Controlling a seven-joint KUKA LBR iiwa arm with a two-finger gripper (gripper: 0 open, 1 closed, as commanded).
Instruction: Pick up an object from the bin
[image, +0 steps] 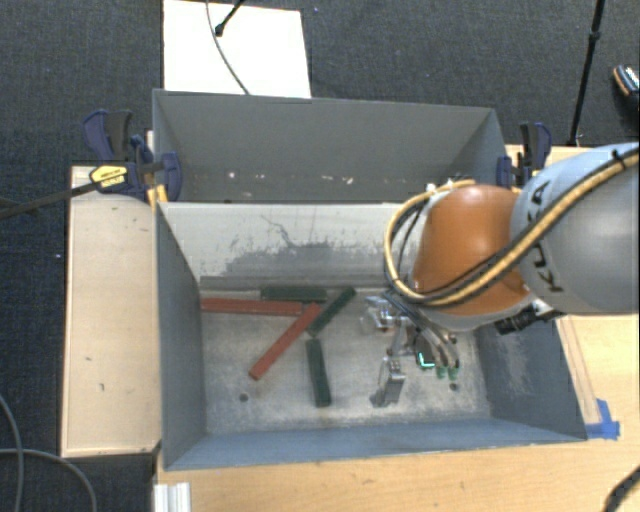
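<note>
My gripper (418, 380) hangs low over the bin's right half, under the orange wrist cover. It looks open, with one fingertip (387, 390) near the floor and only bare bin floor between the two. Nearest to it, a hand's width to its left, a dark green stick (318, 372) lies roughly upright in the view. A red-brown stick (284, 346) lies slanted beyond that one.
Along the back wall lie a long red-brown stick (245, 305), a dark green stick (294, 294) and a short slanted green stick (336, 304), lying close together near the middle. The arm and its cables cover the bin's right rear corner.
</note>
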